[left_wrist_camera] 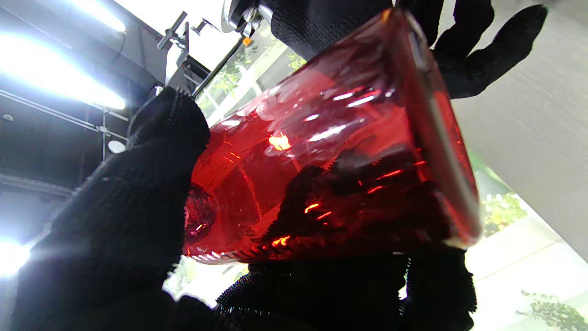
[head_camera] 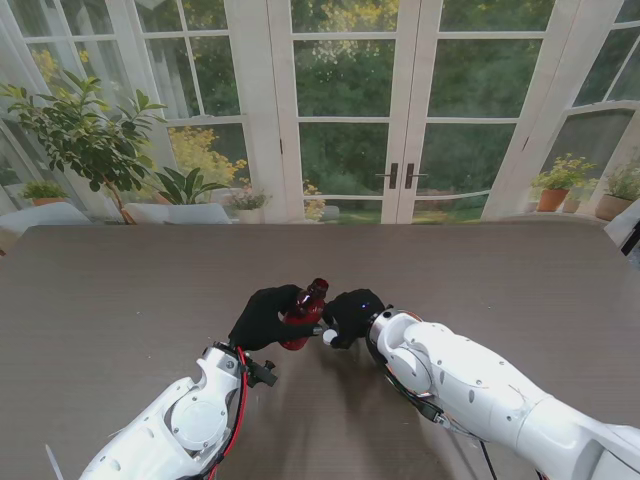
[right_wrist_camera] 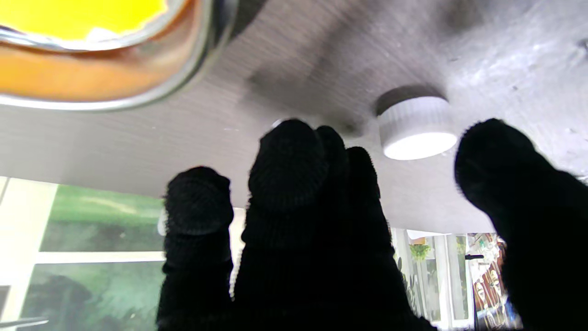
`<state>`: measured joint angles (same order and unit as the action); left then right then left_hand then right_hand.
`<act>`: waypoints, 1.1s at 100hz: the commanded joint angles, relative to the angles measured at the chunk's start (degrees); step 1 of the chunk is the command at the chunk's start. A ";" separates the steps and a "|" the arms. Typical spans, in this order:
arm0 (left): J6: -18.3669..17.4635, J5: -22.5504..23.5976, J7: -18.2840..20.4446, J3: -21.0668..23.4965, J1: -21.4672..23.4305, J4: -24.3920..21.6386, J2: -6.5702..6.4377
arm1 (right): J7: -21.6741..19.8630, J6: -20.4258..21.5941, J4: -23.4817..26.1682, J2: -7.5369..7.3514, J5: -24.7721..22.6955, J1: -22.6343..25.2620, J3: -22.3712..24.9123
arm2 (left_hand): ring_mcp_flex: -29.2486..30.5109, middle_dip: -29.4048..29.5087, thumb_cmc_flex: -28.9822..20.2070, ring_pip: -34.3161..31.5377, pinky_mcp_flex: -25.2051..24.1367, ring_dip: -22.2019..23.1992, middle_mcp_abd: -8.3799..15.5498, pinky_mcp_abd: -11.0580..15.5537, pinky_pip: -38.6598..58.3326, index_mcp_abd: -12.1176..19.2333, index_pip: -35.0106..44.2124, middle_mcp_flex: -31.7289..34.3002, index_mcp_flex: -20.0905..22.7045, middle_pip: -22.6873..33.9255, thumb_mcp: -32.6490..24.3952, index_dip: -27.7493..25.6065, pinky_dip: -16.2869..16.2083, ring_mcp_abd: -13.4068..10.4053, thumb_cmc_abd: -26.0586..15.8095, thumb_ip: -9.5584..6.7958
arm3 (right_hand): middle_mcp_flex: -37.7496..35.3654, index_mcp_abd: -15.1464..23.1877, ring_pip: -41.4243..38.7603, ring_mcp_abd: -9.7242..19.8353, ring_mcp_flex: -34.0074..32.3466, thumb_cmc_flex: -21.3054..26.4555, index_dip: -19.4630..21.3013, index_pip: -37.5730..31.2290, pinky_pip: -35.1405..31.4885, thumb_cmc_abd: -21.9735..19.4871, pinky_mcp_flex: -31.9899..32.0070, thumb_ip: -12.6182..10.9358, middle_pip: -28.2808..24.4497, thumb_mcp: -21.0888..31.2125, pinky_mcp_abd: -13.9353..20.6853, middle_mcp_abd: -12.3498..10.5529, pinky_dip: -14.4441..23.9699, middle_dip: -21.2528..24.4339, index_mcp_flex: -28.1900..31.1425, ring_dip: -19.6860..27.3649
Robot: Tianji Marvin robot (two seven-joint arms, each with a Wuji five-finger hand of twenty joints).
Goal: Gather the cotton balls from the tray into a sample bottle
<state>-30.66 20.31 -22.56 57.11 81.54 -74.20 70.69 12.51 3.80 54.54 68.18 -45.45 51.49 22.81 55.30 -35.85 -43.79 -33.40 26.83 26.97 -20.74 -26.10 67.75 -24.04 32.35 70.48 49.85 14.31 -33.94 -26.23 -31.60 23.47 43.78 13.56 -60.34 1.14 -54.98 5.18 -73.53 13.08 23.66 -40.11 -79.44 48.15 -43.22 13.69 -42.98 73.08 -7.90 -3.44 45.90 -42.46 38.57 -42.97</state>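
Stand view: a red sample bottle (head_camera: 304,312) is held tilted over the middle of the brown table (head_camera: 120,300), grasped by the gloved left hand (head_camera: 264,316). The gloved right hand (head_camera: 352,315) is seen just beside the bottle's right side, a small white object at its fingertips. No tray and no loose cotton balls can be made out here.

Left wrist view: the sample bottle (left_wrist_camera: 321,161) fills the frame, wrapped by the left hand (left_wrist_camera: 115,220), thumb on one side and fingers under the glass. The right hand (left_wrist_camera: 468,50) is seen past the far end of the bottle, fingers spread. Whether any cotton lies inside cannot be told through the red glass.

Right wrist view: the right hand's fingers (right_wrist_camera: 287,165) are extended, none closed on anything visible; what the stand view shows at the tips is visible here. A white cap (right_wrist_camera: 415,128) rests on the table nearby, and a glass dish with yellow contents (right_wrist_camera: 92,55) is closer to the camera.

Risk: with the bottle tilted and uncapped, cotton already inside could be spilled, or a ball dropped beside the mouth if the two hands are misaligned.
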 commanded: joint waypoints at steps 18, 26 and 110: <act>0.04 -0.47 1.43 -0.14 0.05 -0.17 0.13 | -2.54 -2.24 5.96 -2.11 -2.13 3.04 5.46 | 2.02 -1.38 -13.41 -1.35 -0.97 1.01 7.06 2.21 0.29 12.81 13.38 5.44 8.28 4.84 -13.41 -1.42 -0.46 0.07 -10.42 -3.42 | 1.52 -0.72 0.04 0.69 -0.97 -1.93 -2.39 0.29 -0.11 -1.39 0.16 -1.63 0.50 -0.50 1.21 -0.62 -0.53 1.09 -3.29 -0.11; 0.15 -0.50 1.50 -0.14 0.07 -0.21 0.11 | -3.47 -2.84 8.55 -2.97 -3.27 4.76 8.47 | 2.01 -1.38 -13.44 -1.33 -0.97 1.00 7.04 2.14 0.28 12.75 13.40 5.44 8.32 4.84 -13.42 -1.42 -0.46 0.11 -10.39 -3.43 | 1.46 0.20 -0.07 0.54 -1.18 -1.68 -2.59 -0.33 -0.33 -1.33 -0.09 -1.70 0.56 -0.56 1.10 -0.39 -0.44 1.33 -2.37 -0.09; 0.20 -1.04 2.27 -0.58 -0.07 0.05 0.04 | -6.33 -1.11 19.60 -6.82 -9.95 19.82 31.21 | 1.84 -1.39 -13.55 -1.31 -1.14 1.01 6.91 2.05 0.27 12.65 13.34 5.35 8.28 4.71 -13.35 -1.43 -0.53 0.30 -10.43 -3.45 | -3.15 9.44 -9.37 0.96 -2.30 5.48 -0.67 -2.13 -3.38 11.52 -3.46 1.31 -5.24 5.60 -0.66 -0.62 0.30 -5.37 14.04 -2.05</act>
<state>-30.51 19.43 -21.35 56.59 81.42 -74.05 70.61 7.05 2.06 74.65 62.14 -54.73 70.55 53.71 55.30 -35.85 -43.79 -33.40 26.80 26.97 -20.74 -26.12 67.75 -24.04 32.35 70.48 49.85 14.31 -33.94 -26.23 -31.63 23.48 43.78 13.56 -62.39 9.62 -62.07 5.18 -73.53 18.17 22.21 -42.44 -80.10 57.06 -45.96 13.73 -45.94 74.51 -7.87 -3.29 45.89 -46.35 51.52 -43.68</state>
